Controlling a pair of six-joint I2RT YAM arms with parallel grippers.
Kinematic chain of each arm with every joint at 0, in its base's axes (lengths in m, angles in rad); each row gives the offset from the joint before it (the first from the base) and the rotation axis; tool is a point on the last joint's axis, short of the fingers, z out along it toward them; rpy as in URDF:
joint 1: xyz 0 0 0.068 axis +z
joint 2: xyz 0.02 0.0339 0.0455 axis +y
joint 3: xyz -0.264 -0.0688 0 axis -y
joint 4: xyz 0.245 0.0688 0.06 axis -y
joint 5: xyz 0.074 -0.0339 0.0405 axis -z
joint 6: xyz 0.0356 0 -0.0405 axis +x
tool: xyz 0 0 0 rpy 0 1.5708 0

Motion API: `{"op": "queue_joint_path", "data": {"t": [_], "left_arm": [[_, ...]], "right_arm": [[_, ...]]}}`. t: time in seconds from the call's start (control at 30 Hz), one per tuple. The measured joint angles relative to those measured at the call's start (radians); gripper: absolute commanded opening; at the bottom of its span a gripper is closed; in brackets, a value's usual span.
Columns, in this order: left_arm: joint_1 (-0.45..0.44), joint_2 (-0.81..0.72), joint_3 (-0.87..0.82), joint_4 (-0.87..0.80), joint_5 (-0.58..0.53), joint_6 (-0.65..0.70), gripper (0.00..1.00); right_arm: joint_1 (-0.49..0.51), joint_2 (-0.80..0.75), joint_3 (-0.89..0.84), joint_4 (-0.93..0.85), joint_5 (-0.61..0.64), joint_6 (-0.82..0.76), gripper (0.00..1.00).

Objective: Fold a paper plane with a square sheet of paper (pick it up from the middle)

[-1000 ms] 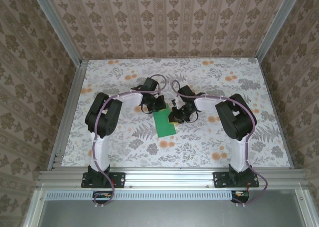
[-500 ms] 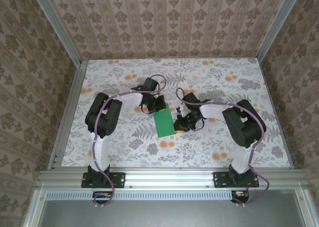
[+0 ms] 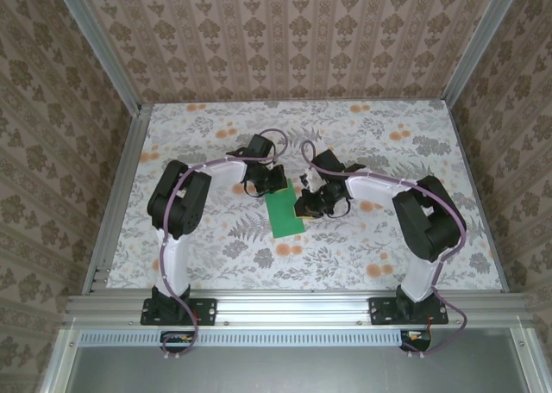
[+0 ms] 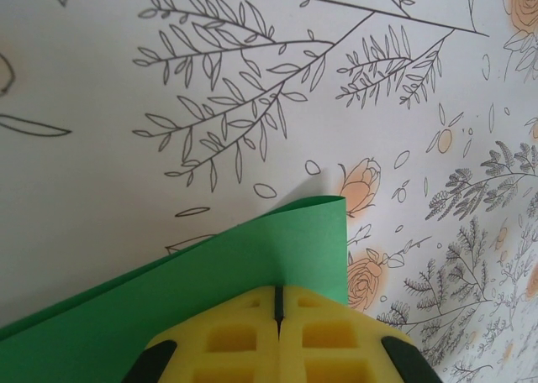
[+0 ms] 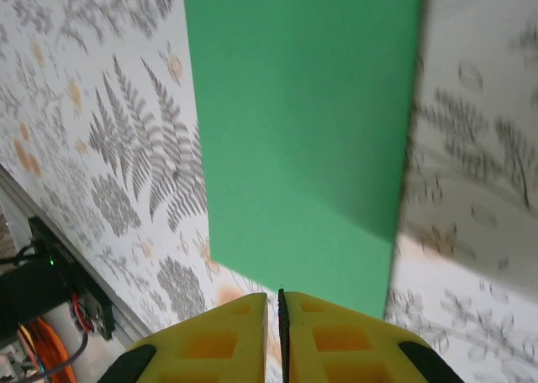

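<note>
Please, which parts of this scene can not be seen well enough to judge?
1. Top external view: the far end of the square sheet of paper is covered by the left end effector and the right end effector. Any grip is too small to judge.
2. Left wrist view: the yellow fingers and the bottom edge hide the paper's near part.
3. Right wrist view: the top edge cuts the paper, and the floral tabletop is blurred.

Left claw (image 4: 277,295) closed, right claw (image 5: 279,299) slightly open.

Laboratory robot cell: aluminium frame (image 3: 285,305) edging a floral tabletop (image 3: 216,246), patterned wall panels (image 3: 293,40) rising around that tabletop.
</note>
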State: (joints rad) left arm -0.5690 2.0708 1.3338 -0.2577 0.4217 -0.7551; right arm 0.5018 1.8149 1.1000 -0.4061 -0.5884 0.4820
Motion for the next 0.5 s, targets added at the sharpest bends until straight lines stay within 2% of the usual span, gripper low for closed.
{"op": "queue_joint_path", "data": {"t": [0.2, 0.37, 0.5], "left_arm": [[0.000, -0.004, 0.004, -0.008, -0.003, 0.001, 0.06], [0.003, -0.027, -0.001, -0.016, -0.026, -0.001, 0.16], [0.015, -0.104, -0.054, -0.003, -0.039, -0.011, 0.26]], "right_arm": [[0.001, 0.061, 0.014, 0.021, 0.027, 0.027, 0.14], [0.027, 0.062, -0.025, 0.024, 0.060, 0.061, 0.14], [0.073, 0.051, -0.048, 0.037, 0.104, 0.112, 0.14]]}}
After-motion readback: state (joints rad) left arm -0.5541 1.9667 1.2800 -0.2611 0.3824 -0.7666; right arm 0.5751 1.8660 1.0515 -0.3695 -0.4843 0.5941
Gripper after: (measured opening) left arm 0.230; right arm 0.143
